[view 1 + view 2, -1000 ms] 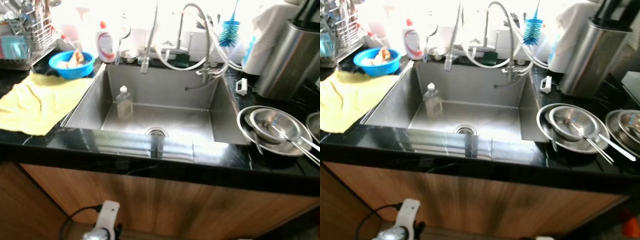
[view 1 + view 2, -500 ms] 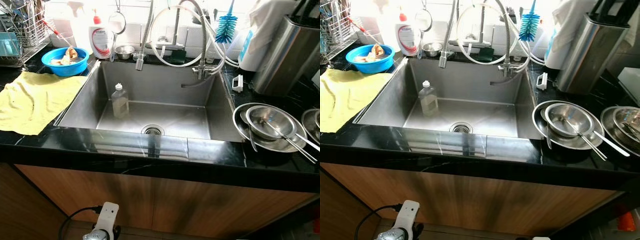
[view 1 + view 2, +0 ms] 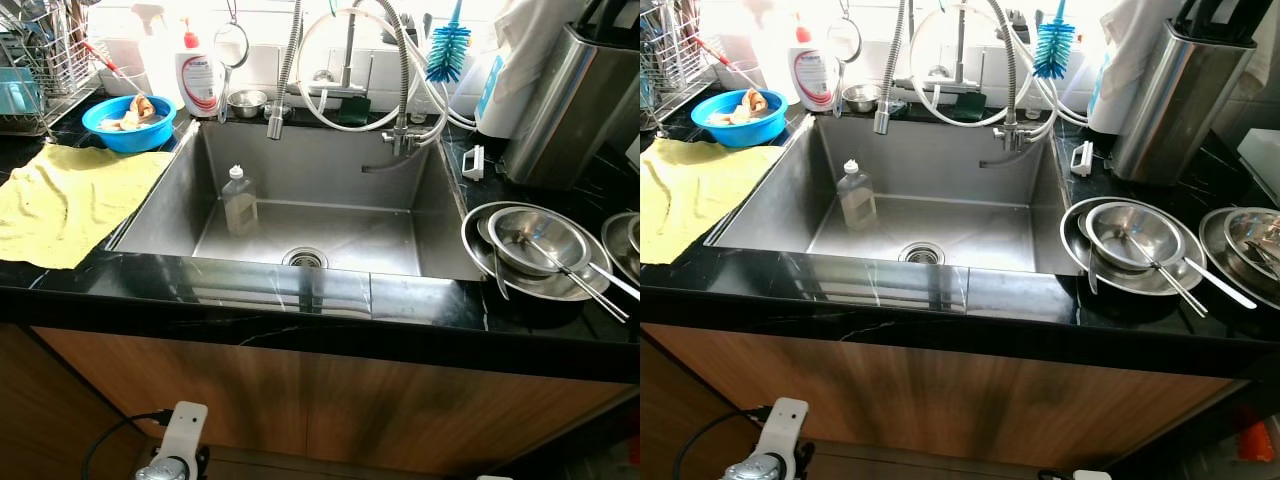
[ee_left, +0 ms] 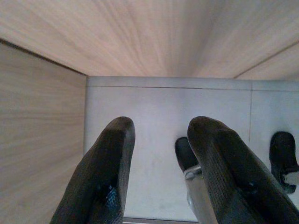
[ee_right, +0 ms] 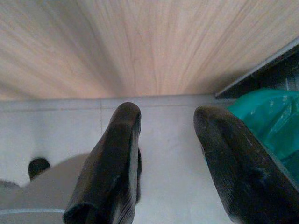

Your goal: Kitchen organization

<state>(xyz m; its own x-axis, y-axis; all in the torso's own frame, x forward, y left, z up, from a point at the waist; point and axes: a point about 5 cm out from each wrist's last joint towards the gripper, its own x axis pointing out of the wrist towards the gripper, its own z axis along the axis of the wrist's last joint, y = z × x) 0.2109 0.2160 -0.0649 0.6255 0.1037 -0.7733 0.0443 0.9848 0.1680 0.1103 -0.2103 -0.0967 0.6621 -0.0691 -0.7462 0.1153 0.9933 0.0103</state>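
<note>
Upright, clear bottle (image 3: pixel 240 201) with pale liquid in steel sink (image 3: pixel 420 215), both grippers' fingers (image 4: pixel 110 172) (image 5: pixel 112 163) wide, empty.

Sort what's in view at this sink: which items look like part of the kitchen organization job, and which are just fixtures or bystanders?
Likely job items:
clear bottle standing in the sink
stacked steel bowls with utensils
blue bowl
yellow cloth
soap bottle

Just there:
faucet hoses
blue brush
steel canister
dish rack
Both grippers hang open by the cabinet: left gripper, right gripper.
</note>
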